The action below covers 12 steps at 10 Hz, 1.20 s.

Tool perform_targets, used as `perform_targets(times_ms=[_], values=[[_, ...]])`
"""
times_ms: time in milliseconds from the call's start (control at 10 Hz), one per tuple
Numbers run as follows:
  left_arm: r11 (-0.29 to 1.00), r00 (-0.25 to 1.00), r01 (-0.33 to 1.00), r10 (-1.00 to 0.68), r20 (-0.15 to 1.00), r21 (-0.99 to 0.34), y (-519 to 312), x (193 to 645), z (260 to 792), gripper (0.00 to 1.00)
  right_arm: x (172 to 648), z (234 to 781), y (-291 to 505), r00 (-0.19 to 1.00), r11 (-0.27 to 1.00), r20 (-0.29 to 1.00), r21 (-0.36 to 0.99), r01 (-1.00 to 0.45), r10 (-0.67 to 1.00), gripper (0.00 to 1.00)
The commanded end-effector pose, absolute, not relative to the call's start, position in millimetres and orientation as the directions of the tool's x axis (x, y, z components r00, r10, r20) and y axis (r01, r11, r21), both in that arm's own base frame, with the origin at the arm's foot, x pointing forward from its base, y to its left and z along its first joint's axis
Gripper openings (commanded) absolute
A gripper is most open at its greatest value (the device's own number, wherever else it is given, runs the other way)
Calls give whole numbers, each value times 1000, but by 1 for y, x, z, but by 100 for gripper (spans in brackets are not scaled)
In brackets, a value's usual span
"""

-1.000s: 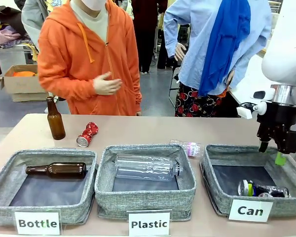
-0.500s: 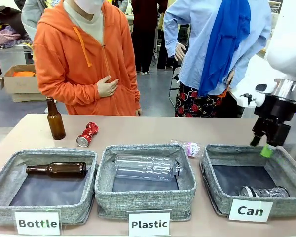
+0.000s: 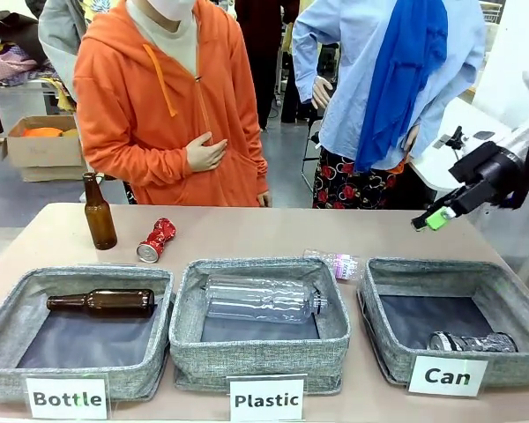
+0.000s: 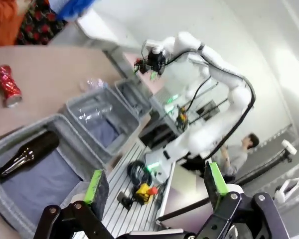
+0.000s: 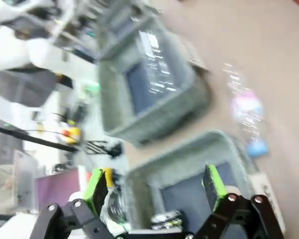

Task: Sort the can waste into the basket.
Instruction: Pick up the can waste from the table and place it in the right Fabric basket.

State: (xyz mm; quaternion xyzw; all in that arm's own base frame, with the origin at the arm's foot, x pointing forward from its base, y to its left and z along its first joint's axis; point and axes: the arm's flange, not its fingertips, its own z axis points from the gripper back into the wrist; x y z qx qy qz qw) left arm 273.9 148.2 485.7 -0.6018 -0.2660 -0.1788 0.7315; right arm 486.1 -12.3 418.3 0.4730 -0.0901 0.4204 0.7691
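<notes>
Inside basket [image 3: 371,304], dark can [image 3: 472,342]; right fingers [image 3: 437,218] well apart.

Three white labels in black print can be read. The middle basket [image 3: 260,357] bears the "Plastic" label [image 3: 266,401] on its front. Left of it, the left basket [image 3: 9,374] bears the "Bottle" label [image 3: 67,398]. Right of it, the right basket [image 3: 511,366] bears the "Can" label [image 3: 447,376]. Print on the red can [image 3: 156,240], behind and left of the middle basket, is too small to read.
</notes>
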Motion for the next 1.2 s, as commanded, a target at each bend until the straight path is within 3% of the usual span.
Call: perform_targets(times_ms=[0,300,400,1100], values=[[217,781,616,-50,622,-757,117,274,465,100,501,416,-24,736,40,539,795,-605,411,100],[301,795,603,-143,590,-739,97,286,434,100,504,403,-40,814,-37,508,853,-520,282,100],[221,802,594,-92,590,-773,98,281,450,100,507,399,-41,806,-61,522,847,-528,280,100],[221,802,594,-92,590,-773,98,281,450,100,494,396,-39,779,-35,537,829,-557,323,100]])
